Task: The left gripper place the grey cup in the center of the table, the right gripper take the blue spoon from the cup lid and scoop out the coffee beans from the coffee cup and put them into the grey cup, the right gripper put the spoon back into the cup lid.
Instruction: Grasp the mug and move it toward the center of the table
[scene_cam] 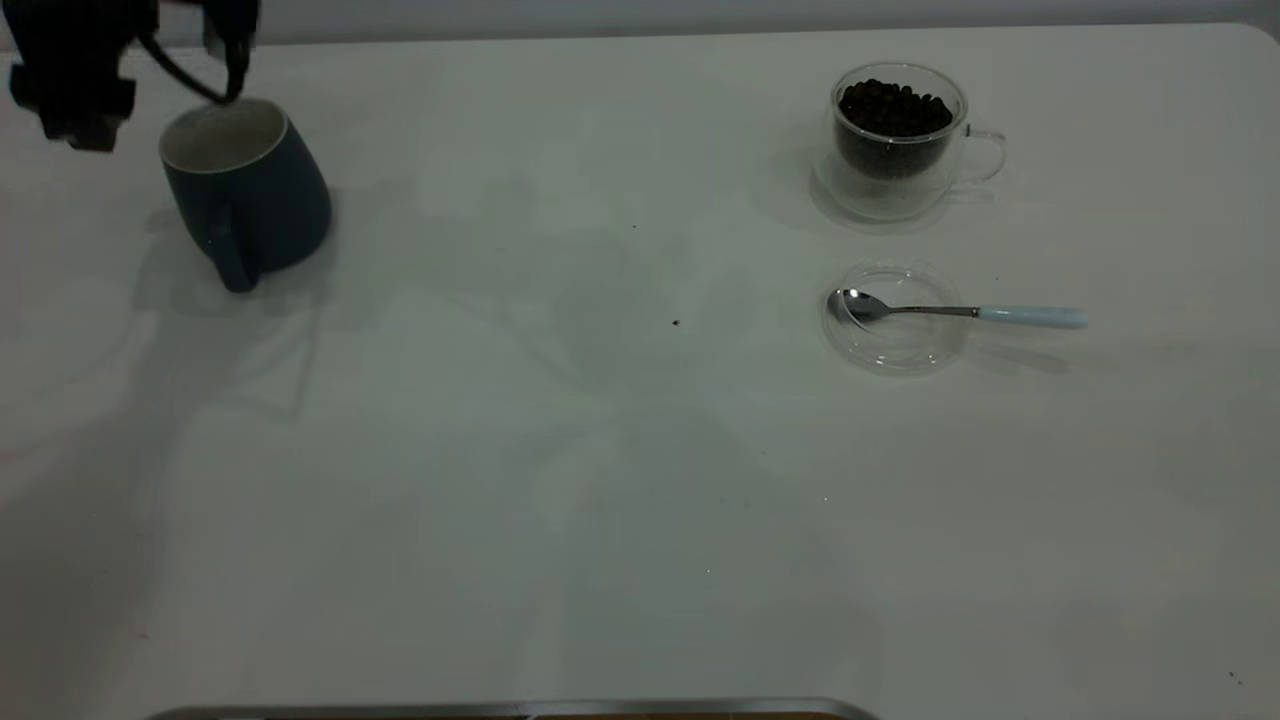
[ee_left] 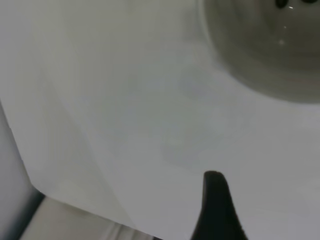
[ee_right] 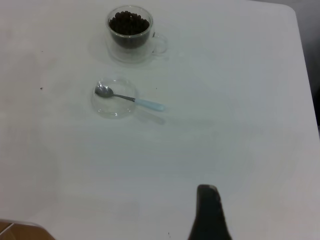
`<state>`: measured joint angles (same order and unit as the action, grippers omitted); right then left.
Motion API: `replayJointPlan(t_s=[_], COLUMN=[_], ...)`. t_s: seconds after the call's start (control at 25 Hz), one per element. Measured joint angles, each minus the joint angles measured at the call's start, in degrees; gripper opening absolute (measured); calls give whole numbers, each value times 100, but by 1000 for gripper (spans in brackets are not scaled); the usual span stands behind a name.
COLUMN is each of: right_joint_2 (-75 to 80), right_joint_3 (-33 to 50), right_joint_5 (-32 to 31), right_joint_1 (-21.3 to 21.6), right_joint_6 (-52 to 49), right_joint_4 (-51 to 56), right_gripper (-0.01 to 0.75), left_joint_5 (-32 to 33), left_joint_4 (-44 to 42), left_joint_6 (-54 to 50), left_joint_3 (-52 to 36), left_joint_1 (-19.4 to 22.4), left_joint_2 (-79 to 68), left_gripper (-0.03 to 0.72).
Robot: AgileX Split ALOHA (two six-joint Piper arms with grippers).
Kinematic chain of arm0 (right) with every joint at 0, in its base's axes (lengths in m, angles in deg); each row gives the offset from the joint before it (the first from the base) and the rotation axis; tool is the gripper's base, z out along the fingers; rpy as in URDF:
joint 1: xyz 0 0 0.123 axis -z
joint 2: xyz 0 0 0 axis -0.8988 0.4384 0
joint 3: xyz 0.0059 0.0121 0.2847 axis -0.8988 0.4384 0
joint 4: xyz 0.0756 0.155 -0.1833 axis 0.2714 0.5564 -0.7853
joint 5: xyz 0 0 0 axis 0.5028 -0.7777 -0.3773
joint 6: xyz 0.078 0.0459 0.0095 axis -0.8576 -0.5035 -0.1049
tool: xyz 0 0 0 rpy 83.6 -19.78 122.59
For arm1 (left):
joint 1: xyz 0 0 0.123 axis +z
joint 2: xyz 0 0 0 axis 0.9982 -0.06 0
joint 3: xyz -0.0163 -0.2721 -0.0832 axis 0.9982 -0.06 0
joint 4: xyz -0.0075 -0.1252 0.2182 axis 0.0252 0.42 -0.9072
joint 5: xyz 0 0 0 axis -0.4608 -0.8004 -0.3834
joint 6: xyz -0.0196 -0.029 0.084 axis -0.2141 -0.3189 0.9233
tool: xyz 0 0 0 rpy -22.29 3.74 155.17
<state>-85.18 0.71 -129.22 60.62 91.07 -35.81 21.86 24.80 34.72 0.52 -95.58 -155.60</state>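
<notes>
One blue spoon (scene_cam: 955,312) in one cup lid (scene_cam: 893,345); two cups behind.

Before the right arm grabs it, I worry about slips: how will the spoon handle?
The spoon is probably light and stiff. Its bowl rests in the lid with the handle overhanging, so it may pivot if nudged. The glossy handle could be slippery.

left end effector (scene_cam: 215,60): matte black, blocky housing, blurred at the exterior view's top-left corner. thin black cable loops under it in a curve. left wrist view shows one black fingertip (ee_left: 215,205), rounded tip, widening toward its base. right end effector: right wrist view shows only one black fingertip (ee_right: 208,212), same rounded shape, slight sheen. no markings or screws legible.
</notes>
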Motion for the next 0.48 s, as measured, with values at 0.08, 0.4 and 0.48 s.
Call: replayJointPlan(t_s=[0.08,0.4,0.48], right_joint_2=[0,0,0], right_joint_3=[0,0,0], right_joint_5=[0,0,0], right_joint_1=[0,0,0], right_joint_6=[0,0,0], right_joint_4=[0,0,0], right_gripper=[588,588,588], left_joint_5=[-71,-790,-890], left_joint_4=[-207,-483,-483], left_joint_6=[0,-21,-101], left_joint_3=[0,0,0], left_joint_1=[0,-5,-10], left_joint_2=[-139,-444,-444], left_gripper=[588,588,588])
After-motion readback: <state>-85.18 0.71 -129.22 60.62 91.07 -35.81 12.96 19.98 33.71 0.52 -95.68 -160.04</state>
